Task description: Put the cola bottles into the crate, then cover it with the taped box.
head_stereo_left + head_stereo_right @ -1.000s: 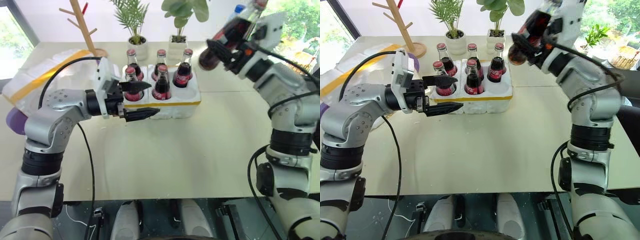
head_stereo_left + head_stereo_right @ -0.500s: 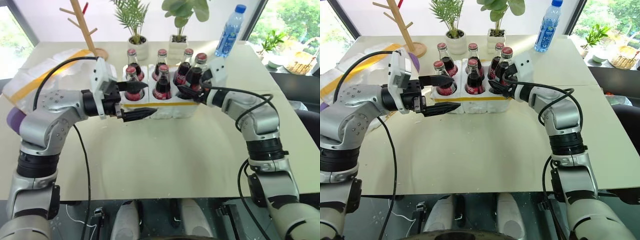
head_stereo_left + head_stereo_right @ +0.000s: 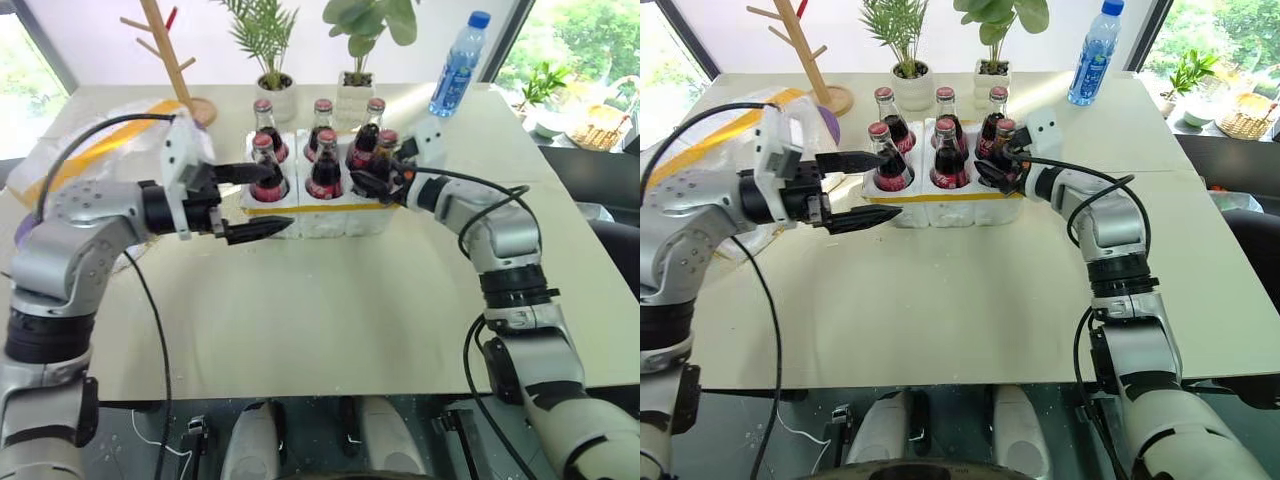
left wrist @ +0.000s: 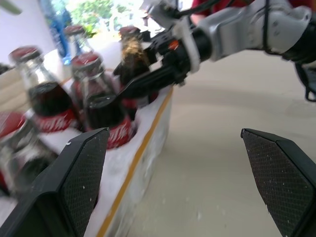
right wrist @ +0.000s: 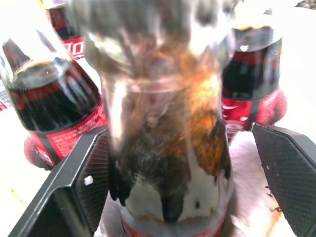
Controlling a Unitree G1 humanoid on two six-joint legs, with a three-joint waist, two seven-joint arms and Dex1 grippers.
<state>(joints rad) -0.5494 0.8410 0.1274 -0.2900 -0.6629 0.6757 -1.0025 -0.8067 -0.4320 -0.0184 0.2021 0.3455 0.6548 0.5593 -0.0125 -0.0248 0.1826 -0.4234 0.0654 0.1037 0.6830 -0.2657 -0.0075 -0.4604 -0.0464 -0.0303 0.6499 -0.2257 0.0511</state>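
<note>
**A:** Where do the small glass cola bottles with red caps and red labels (image 3: 324,165) stand?

**B:** All six are upright in the low white styrofoam crate with the thin yellow tape band (image 3: 320,215). It sits on the cream table (image 3: 330,320), up toward 12 o'clock from the robot. There are three bottles in the far row and three in the near row.

**A:** And the right gripper (image 3: 372,172)?

**B:** It is at the crate's 4 o'clock hole, around the near-right bottle (image 3: 386,148). Its two black fingers are apart, one on each side of the glass. In the right wrist view a gap shows between one finger (image 5: 281,168) and the bottle. Whether the other finger touches the glass, I cannot tell. The cola inside looks foamy.

**A:** The left gripper (image 3: 290,198)?

**B:** It is spread wide with nothing between the fingers. It hovers just off the crate's 8 o'clock corner, pointing across toward the right arm.

**A:** The large white styrofoam box wrapped in wide yellow tape (image 3: 85,150)?

**B:** It is at about 10 o'clock on the table, behind the left arm and close beside the crate. The crate is uncovered.

**A:** Anything else?

**B:** A taller clear water bottle with a blue cap (image 3: 457,62) stands at about 1 o'clock.
</note>
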